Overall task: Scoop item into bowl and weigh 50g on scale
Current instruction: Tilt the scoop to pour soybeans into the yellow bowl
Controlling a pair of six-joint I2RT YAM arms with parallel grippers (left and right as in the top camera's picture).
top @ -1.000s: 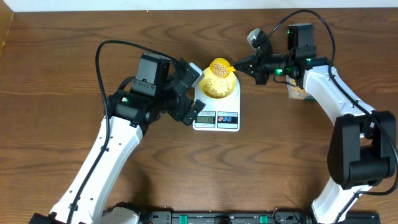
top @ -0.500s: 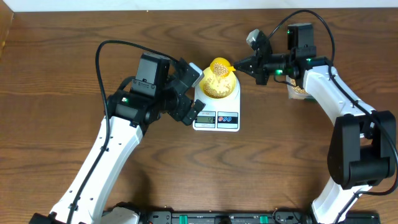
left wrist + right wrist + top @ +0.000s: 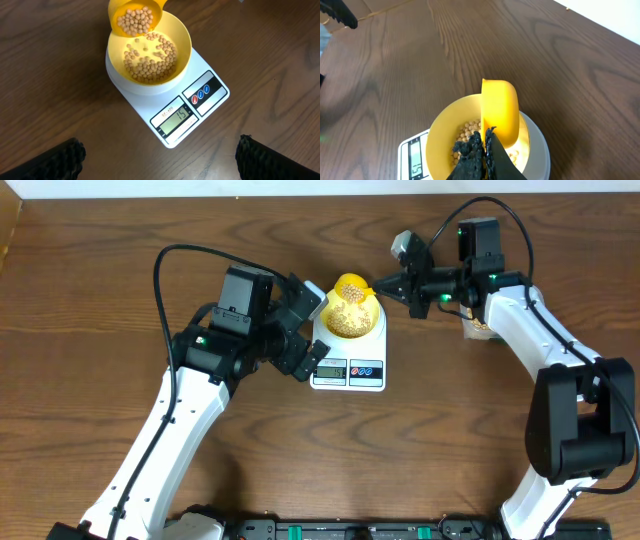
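Scoop (image 3: 350, 283) tipped further, bowl (image 3: 183, 46) just beside right gripper (image 3: 382, 285)

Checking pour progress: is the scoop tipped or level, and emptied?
Tipped, not empty. The scoop tilts toward the bowl with beans heaped in it; the right gripper is shut on its handle.

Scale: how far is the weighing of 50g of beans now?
Done: bowl on the scale, some beans inside. In hand: right jaws tip a loaded scoop over the bowl. To do: display seems to read 15, so more beans are needed.
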